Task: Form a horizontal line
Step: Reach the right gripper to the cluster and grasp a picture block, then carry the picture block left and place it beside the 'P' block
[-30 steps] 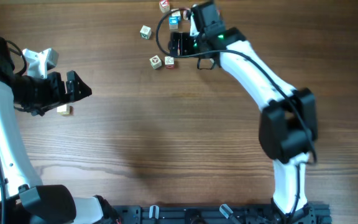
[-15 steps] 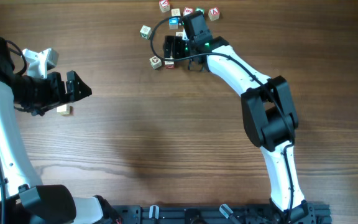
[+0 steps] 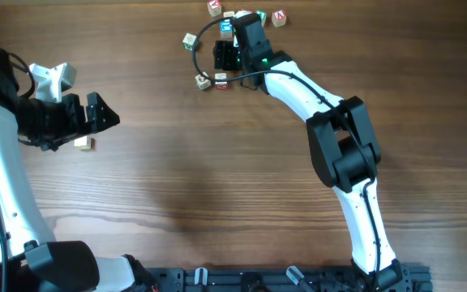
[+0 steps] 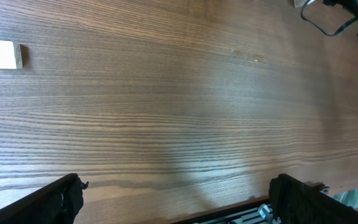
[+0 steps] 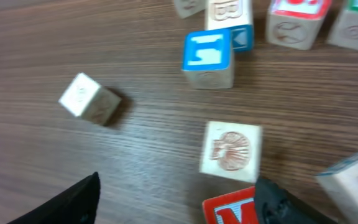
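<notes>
Small letter cubes lie scattered at the table's far edge, and I see no straight row of three touching cubes. My right gripper (image 3: 227,55) is open among them. In the right wrist view it (image 5: 176,208) hangs low over the wood. A red M cube (image 5: 232,211) sits just inside its right finger, with a pale shell-marked cube (image 5: 230,148) just beyond. A blue-topped cube (image 5: 207,56) and a tilted pale cube (image 5: 89,99) lie farther off. Overhead, a pale cube (image 3: 203,80) and a red-marked cube (image 3: 221,80) sit close together below the gripper. My left gripper (image 3: 96,113) is open and empty.
More cubes with red, blue and green faces crowd the far edge (image 3: 215,7) (image 3: 280,16) (image 5: 297,18). One loose cube (image 3: 189,40) lies left of them. A plain pale block (image 3: 82,143) lies by my left gripper and also shows in the left wrist view (image 4: 0,55).
My right arm has swung left and slightly toward the far edge, bringing the open gripper closer over the cubes. The left arm has not moved.
</notes>
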